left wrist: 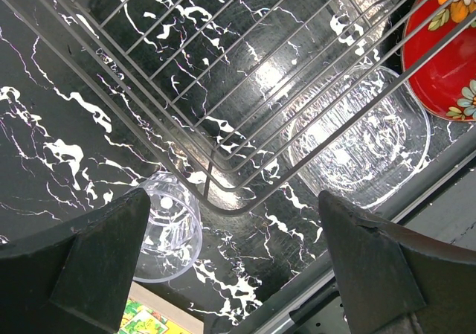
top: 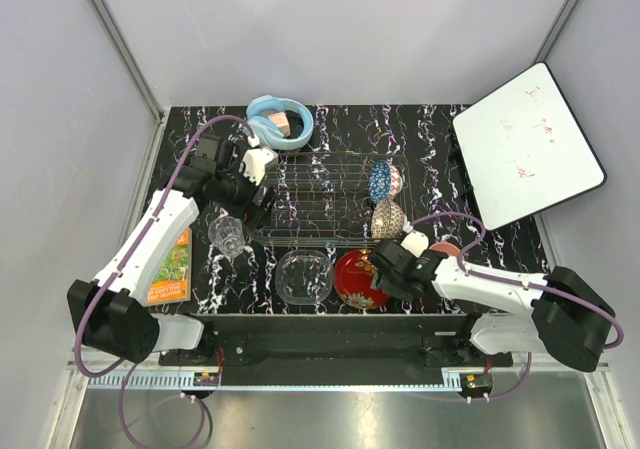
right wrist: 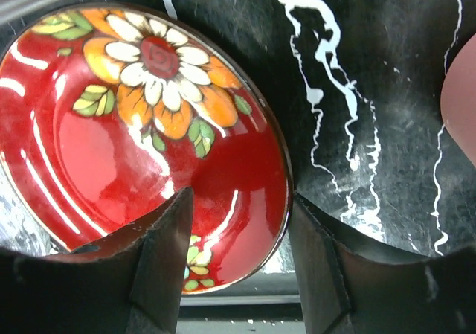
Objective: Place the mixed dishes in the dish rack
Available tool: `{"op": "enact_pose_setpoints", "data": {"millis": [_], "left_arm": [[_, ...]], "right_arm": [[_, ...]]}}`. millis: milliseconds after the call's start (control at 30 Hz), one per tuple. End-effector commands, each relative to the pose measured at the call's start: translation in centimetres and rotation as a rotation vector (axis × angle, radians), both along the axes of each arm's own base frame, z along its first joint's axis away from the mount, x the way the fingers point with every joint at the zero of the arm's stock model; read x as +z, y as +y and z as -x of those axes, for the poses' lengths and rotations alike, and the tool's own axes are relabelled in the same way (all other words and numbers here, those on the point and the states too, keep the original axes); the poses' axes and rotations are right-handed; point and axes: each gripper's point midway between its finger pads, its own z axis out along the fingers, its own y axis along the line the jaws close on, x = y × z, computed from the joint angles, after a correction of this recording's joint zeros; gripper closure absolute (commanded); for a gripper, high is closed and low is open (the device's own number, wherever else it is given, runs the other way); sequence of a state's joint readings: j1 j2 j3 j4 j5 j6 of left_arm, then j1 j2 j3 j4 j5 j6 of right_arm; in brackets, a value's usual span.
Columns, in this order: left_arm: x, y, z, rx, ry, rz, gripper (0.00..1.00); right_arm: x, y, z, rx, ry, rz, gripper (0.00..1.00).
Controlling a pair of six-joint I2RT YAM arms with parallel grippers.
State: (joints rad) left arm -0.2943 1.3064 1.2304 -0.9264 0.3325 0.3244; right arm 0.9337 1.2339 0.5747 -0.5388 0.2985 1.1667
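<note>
Right gripper [right wrist: 238, 226] sits low at the right rim of the red floral plate [top: 356, 277], jaws partly open. One finger [right wrist: 160, 267] is over the plate's red face and the other over the black marbled table [top: 430, 184], with the rim between them and nothing clamped (contact with the plate: cannot tell). The plate lies flat on the table, just outside the near side of the dish rack [top: 320, 184]. The pink plastic cup [top: 446, 250] is half hidden behind the right arm.

Left gripper [left wrist: 234, 222] hangs above the rack's near left corner, jaws wide apart, empty. The clear tumbler [top: 228, 234] is on the table beside that corner, outside the wire. The clear glass bowl [top: 303, 276] is on the table between tumbler and plate. The blue patterned bowl [top: 380, 179] and the beige lattice-patterned bowl [top: 388, 216] stand on edge at the rack's right end. Light-blue headphones [top: 280, 121] lie beyond the rack's far side
</note>
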Motion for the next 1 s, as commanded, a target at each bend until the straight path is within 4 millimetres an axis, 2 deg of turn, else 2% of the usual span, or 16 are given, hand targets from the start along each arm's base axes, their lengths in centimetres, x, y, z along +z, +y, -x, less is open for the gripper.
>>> {"op": "enact_pose_setpoints", "data": {"millis": [0, 100, 267, 300, 333, 367, 467, 733, 967], "left_arm": [[1.9, -0.3, -1.3, -0.013, -0.064, 0.016, 0.01], [1.8, -0.3, -1.2, -0.013, -0.059, 0.015, 0.01], [1.8, -0.3, -1.1, -0.012, -0.059, 0.015, 0.01], [1.8, -0.3, -1.1, -0.013, -0.058, 0.017, 0.01], [1.8, -0.3, -1.1, -0.011, -0.058, 0.018, 0.01], [1.9, -0.3, -1.1, -0.013, -0.059, 0.019, 0.01], [1.8, -0.3, -1.1, -0.011, -0.058, 0.016, 0.01], [2.0, -0.3, -1.2, -0.010, -0.062, 0.014, 0.01], [2.6, -0.7, -1.2, -0.017, -0.060, 0.037, 0.01]], "right_arm": [[0.3, 0.9, -0.9, -0.003, -0.005, -0.008, 0.42], [0.5, 0.8, -0.9, -0.007, -0.014, -0.014, 0.49], [0.7, 0.4, -0.8, -0.022, -0.028, -0.026, 0.68], [0.8, 0.4, -0.9, -0.023, -0.035, -0.031, 0.72], [0.8, 0.4, -0.8, -0.026, -0.035, -0.032, 0.83], [0.9, 0.4, -0.8, -0.025, -0.037, -0.033, 0.88], [0.9, 0.3, -0.8, -0.025, -0.040, -0.036, 1.00], [1.7, 0.2, -0.9, -0.017, -0.070, -0.059, 1.00], [4.3, 0.7, -1.1, 0.020, -0.192, -0.126, 1.00]]}}
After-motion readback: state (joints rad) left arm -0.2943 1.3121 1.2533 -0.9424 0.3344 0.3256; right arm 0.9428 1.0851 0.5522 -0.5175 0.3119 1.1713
